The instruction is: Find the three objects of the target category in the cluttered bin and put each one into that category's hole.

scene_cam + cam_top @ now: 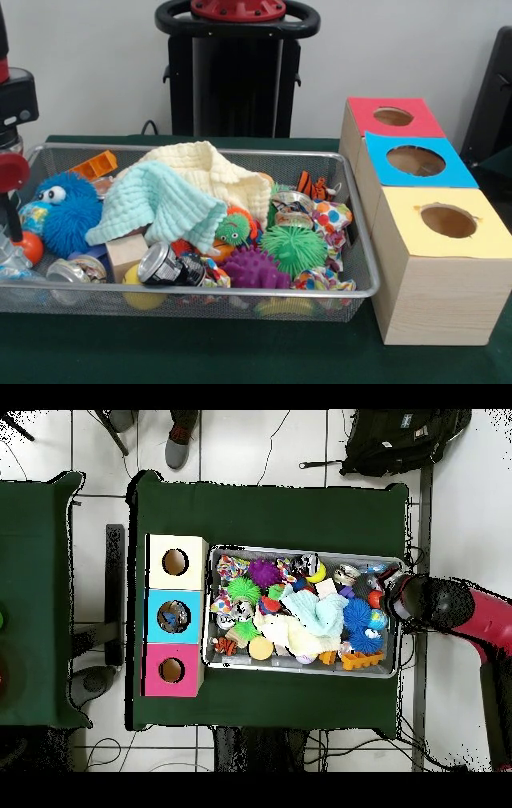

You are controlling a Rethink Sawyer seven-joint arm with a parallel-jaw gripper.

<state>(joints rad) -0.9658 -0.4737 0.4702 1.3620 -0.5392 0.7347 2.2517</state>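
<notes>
A wire mesh bin (pixel 362 240) holds a heap of toys and cloths. On top lie a mint cloth (pixel 160 204) and a cream knitted cloth (pixel 216 172). Around them I see a blue fuzzy toy with eyes (pixel 68 210), a green spiky ball (pixel 294 248), a purple spiky ball (pixel 252 268), a metal can (pixel 164 266) and a wooden block (pixel 126 254). Three boxes stand beside the bin, with a red hole top (pixel 420 120), a blue one (pixel 452 170) and a yellow one (pixel 488 232). My gripper (pixel 10 224) hangs at the bin's end by the blue toy, mostly cut off; in the overhead view the gripper (pixel 395 599) sits over the bin's right rim.
An orange toy block (pixel 94 166), a tiger toy (pixel 314 188) and a polka-dot cloth (pixel 332 218) also lie in the bin (pixel 300 551). A person's shoe (pixel 178 452) and a black backpack (pixel 400 439) are on the floor beyond the table.
</notes>
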